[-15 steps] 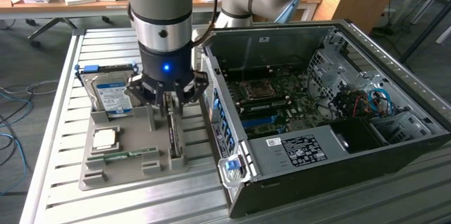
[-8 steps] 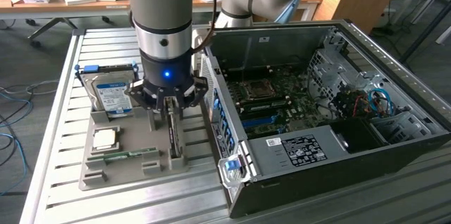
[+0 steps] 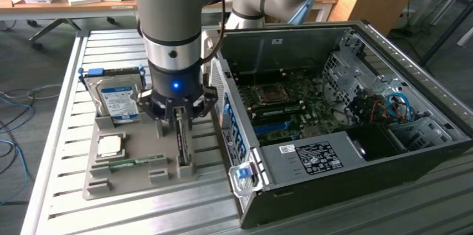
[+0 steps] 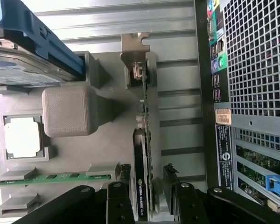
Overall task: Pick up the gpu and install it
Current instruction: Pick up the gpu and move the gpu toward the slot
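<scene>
**Exterior view.** The arm (image 3: 174, 24) is shown descending from the upper left of the frame onto a grey holder tray (image 3: 140, 135), which lies on a slatted metal table (image 3: 103, 41) at the exterior view's left. The gripper (image 3: 180, 127) is placed over the gpu (image 3: 183, 152). The gpu is stood on its long edge in a slot along the tray's edge towards the exterior view's right, just beside the open computer case (image 3: 310, 202). A hard drive (image 3: 116, 93) is held upright at the tray's far end. A processor (image 3: 111, 145) and a memory stick (image 3: 133, 163) are seated nearer the lower left. The motherboard (image 3: 284, 102) is exposed inside the case.

**Wrist view.** The gripper (image 4: 147, 171) is seen released, with its jaws partly open. One of the black fingers (image 4: 119, 200) is set on each side of the gpu (image 4: 141, 154), and a narrow gap is visible on both sides, so the card is straddled and not grasped. The silver bracket (image 4: 134, 51) is seen at the card's far end, away from the fingers. Also marked are the holder tray (image 4: 102, 149), hard drive (image 4: 28, 60), processor (image 4: 22, 136), memory stick (image 4: 56, 178), table (image 4: 177, 28) and the perforated rear of the computer case (image 4: 256, 56).
</scene>
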Controlling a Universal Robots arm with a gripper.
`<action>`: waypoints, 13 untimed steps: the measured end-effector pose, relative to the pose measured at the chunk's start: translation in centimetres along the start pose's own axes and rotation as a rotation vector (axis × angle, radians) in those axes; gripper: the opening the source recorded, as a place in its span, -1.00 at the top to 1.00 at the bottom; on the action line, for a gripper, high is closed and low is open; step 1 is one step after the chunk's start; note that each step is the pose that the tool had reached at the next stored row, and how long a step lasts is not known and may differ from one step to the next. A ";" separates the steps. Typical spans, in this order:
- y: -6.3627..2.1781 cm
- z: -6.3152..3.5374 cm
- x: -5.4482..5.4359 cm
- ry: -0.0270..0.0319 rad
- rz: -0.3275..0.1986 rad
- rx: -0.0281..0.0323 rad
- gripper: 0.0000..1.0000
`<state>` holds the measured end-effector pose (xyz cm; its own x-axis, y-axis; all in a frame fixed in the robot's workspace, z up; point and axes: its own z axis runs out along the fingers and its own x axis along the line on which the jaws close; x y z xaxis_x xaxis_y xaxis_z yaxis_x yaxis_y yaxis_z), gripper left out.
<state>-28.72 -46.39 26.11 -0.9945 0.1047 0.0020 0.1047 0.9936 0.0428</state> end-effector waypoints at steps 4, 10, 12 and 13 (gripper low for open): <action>-0.02 0.49 0.0 0.0000 0.000 0.0000 0.17; -0.03 0.68 0.0 0.0001 0.000 0.0002 0.17; -0.03 0.72 0.1 -0.0001 0.000 -0.0001 0.17; -0.03 0.75 0.1 -0.0003 0.000 -0.0002 0.17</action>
<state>-28.85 -46.37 25.35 -0.9945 0.1050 0.0018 0.1049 0.9935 0.0430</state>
